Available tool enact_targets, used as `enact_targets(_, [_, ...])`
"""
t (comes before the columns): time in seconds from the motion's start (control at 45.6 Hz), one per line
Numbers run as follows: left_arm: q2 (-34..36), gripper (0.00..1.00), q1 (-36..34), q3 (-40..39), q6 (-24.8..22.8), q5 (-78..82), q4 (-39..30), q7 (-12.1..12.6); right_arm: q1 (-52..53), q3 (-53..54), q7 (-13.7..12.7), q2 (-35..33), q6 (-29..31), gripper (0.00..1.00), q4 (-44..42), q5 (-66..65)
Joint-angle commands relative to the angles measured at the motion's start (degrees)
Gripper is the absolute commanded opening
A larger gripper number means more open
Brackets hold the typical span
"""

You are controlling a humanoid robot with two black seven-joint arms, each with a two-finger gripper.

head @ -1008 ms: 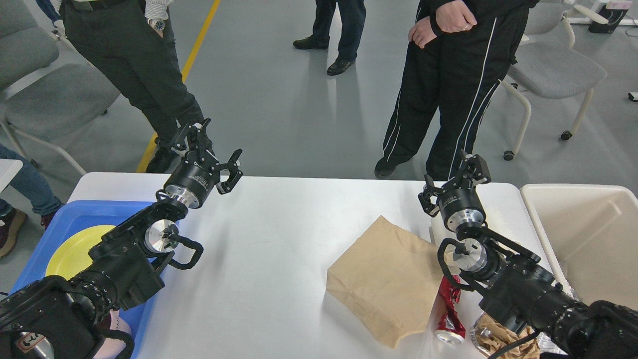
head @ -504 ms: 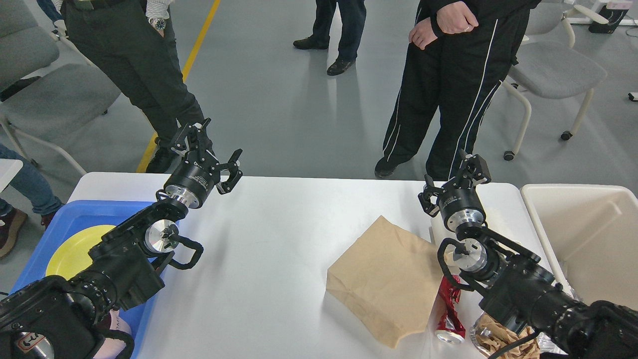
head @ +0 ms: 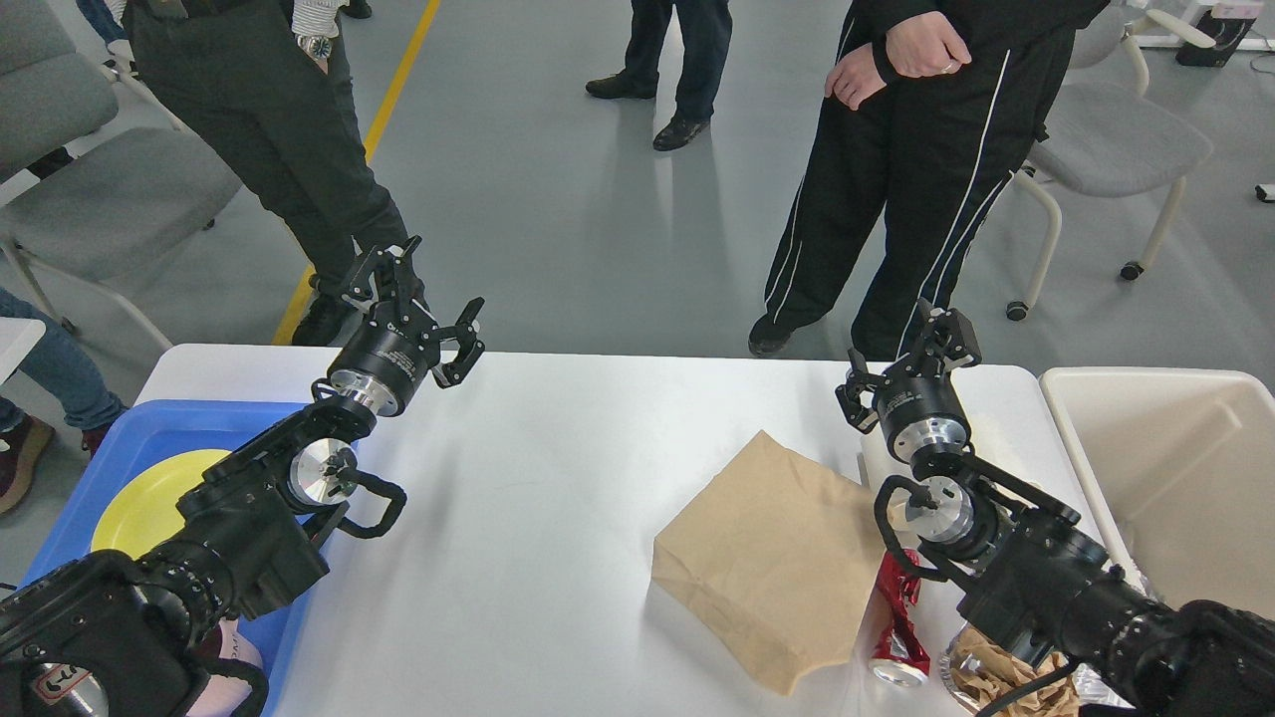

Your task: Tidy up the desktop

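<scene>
The white desktop [head: 558,468] fills the lower middle of the head view. On its right half lie a flat brown paper bag [head: 767,548], a crushed red can [head: 896,617] and crumpled brown paper [head: 996,677] by the near edge. My left gripper [head: 423,299] hangs open over the far left part of the desktop, holding nothing. My right gripper [head: 911,354] stands open above the far right part, just beyond the bag, also empty.
A blue tray [head: 149,438] with a yellow plate [head: 149,508] sits at the left end. A beige bin [head: 1175,478] stands at the right end. Several people [head: 896,179] stand past the far edge, with grey chairs [head: 1106,139] behind.
Neither arm has moved. The person in black at the far right shifted slightly to the right.
</scene>
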Motion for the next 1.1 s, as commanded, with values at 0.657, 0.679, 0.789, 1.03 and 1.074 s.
enact_targets(0.657, [0.0, 0.96, 0.05, 0.0, 0.0, -0.02, 0.01, 0.0, 0.0, -0.01, 0.0, 0.0, 0.0, 1.0, 0.0, 0.0])
enact_targets(0.679, [0.0, 0.96, -0.04, 0.0, 0.0, -0.02, 0.01, 0.0, 0.0, -0.01, 0.0, 0.0, 0.0, 1.0, 0.0, 0.0])
enact_targets(0.789, [0.0, 0.96, 0.05, 0.0, 0.0, -0.02, 0.01, 0.0, 0.0, -0.01, 0.0, 0.0, 0.0, 1.0, 0.0, 0.0])
enact_targets(1.03, [0.0, 0.96, 0.05, 0.0, 0.0, -0.02, 0.01, 0.0, 0.0, -0.01, 0.0, 0.0, 0.0, 1.0, 0.0, 0.0])
enact_targets(1.074, [0.0, 0.96, -0.04, 0.0, 0.0, -0.02, -0.08, 0.0, 0.0, -0.01, 0.0, 0.0, 0.0, 1.0, 0.0, 0.0])
